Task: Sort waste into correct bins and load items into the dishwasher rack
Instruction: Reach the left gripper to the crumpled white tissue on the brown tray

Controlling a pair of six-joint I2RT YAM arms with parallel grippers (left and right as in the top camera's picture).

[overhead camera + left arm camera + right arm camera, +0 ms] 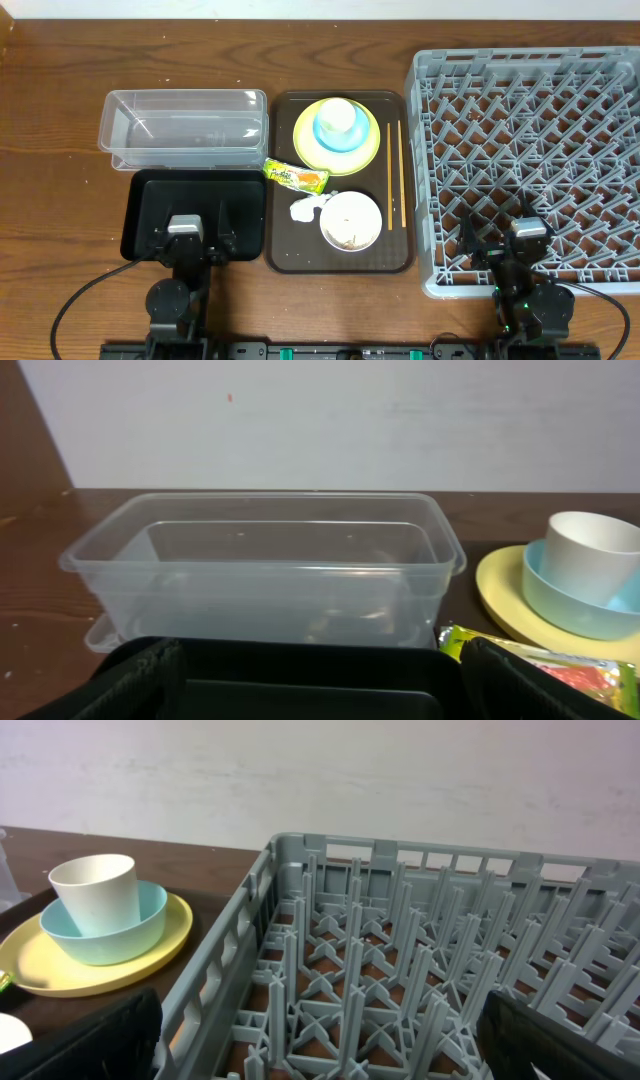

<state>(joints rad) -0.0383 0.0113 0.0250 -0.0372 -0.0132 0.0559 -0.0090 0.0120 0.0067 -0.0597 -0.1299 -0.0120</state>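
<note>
The brown tray (pixel 285 250) lies in the middle of the table (pixel 60 200), and lots of the things are on it. At the far end of the brown tray is the yellow-green plate (pixel 372 150). The light blue bowl (pixel 322 140) sits on the plate, and the small white cup (pixel 338 116) stands in that bowl. At the near end of the brown tray is the white bowl (pixel 352 215) with little food scraps (pixel 350 240) in it. The crumpled white tissue (pixel 305 208) touches the bowl on its left side. The snack wrapper (pixel 295 176) lies over the left edge of the brown tray, near the middle. The two chopsticks (pixel 396 175) lie side by side along the right side of the brown tray.

Left of the brown tray, at the far end, is the clear tub (pixel 185 94). Left of the brown tray, at the near end, is the black tray (pixel 150 195). The left gripper (pixel 192 222) is over the black tray, its fingers spread wide, holding nothing.

Right of the brown tray is the big grey rack (pixel 425 180). The right gripper (pixel 320 1010) is over the near edge of the rack, spread wide too, holding nothing
</note>
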